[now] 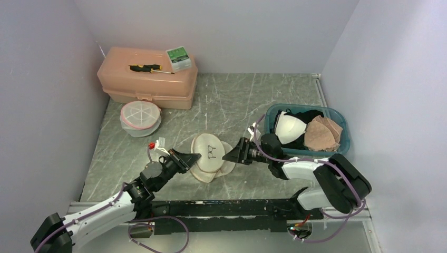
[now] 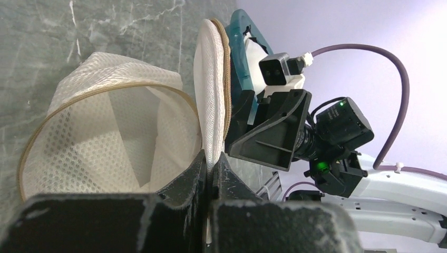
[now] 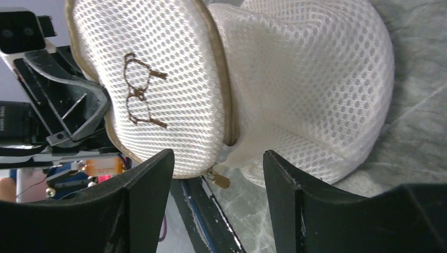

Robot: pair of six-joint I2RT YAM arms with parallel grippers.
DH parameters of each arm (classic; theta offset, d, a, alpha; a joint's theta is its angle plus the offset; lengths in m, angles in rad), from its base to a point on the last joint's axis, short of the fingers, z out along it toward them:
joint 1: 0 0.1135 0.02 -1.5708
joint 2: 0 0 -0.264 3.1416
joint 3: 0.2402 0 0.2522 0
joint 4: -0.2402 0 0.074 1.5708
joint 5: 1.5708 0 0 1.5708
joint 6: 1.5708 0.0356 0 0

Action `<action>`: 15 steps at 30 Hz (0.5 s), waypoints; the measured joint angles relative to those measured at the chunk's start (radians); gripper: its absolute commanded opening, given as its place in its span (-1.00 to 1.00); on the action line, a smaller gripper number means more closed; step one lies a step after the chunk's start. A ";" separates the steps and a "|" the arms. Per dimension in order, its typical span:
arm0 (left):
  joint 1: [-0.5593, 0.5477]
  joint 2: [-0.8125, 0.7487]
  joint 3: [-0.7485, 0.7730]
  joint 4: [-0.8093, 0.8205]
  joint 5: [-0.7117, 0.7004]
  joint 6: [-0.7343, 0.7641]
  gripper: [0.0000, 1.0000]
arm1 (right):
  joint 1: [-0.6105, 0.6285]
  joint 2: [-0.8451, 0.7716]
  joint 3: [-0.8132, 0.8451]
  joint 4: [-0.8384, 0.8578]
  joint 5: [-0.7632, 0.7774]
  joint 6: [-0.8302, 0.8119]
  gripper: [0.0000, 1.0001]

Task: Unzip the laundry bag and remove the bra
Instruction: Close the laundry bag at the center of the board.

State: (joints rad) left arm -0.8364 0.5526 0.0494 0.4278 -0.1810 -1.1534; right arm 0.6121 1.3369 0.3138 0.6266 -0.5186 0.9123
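We see a robotics lab test cell: plain pale-lilac partition walls (image 1: 47, 79) box in a grey marble-patterned tabletop (image 1: 237, 95), with a peach plastic toolbox (image 1: 158, 87) standing well beyond the left pincer (image 1: 196, 156).

Sides of laundry bag (image 1: 210, 157) blocked: left gripper (image 1: 196, 157) on L, right gripper (image 1: 226, 156) on R. Bare tabletop (image 1: 237, 100) behind it, mid-rear. Far R walled off by basket (image 1: 346, 134); round tub (image 1: 140, 118) + toolbox (image 1: 147, 87) crowd rear L.
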 measured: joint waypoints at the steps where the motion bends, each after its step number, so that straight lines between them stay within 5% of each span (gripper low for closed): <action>1: 0.000 0.000 0.000 -0.006 0.000 0.000 -0.95 | 0.000 0.013 0.000 0.019 -0.010 0.010 0.32; 10: 0.002 0.024 0.000 -0.012 0.001 -0.003 -0.95 | 0.005 0.131 0.033 0.109 -0.064 0.061 0.11; 15: 0.002 0.033 0.000 -0.006 0.001 -0.011 -0.95 | 0.008 0.183 0.043 0.113 -0.068 0.074 -0.20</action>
State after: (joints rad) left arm -0.8345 0.5854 0.0490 0.4217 -0.1799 -1.1641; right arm 0.6201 1.5196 0.3573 0.7395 -0.5861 0.9859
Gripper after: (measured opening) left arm 0.056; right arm 0.494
